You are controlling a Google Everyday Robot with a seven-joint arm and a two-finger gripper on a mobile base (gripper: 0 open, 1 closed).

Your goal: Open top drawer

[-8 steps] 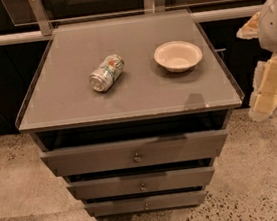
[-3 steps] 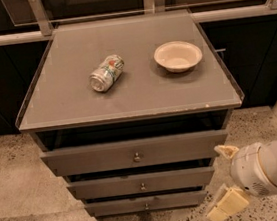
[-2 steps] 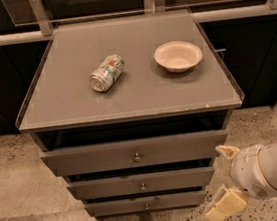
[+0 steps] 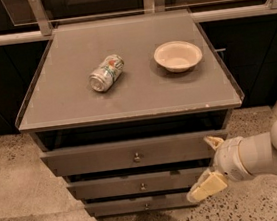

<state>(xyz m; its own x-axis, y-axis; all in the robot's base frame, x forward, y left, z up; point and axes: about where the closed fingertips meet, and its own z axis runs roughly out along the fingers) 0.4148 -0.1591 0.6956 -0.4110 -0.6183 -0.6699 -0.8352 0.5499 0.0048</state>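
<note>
The top drawer [image 4: 89, 159] is the widest grey-brown front just under the cabinet's tabletop, with a small round metal knob [image 4: 137, 157] at its centre. A dark gap shows above its front. My gripper [image 4: 210, 164] is at the lower right, in front of the right ends of the drawer fronts, pointing left. It is open and empty: one cream fingertip [image 4: 214, 141] is by the top drawer's right end, the other [image 4: 207, 186] is lower, by the bottom drawer. It is well to the right of the knob.
Two narrower drawers [image 4: 112, 187] with similar knobs sit below. On the tabletop [image 4: 77, 107] lie a crushed can [image 4: 106, 73] on its side and a cream bowl [image 4: 177, 55]. Dark cabinets stand behind; speckled floor [image 4: 14, 168] lies around the base.
The arm came down from the upper right. Over the last second my gripper moved left and slightly up, closer to the drawer fronts' right ends. The drawers have not moved.
</note>
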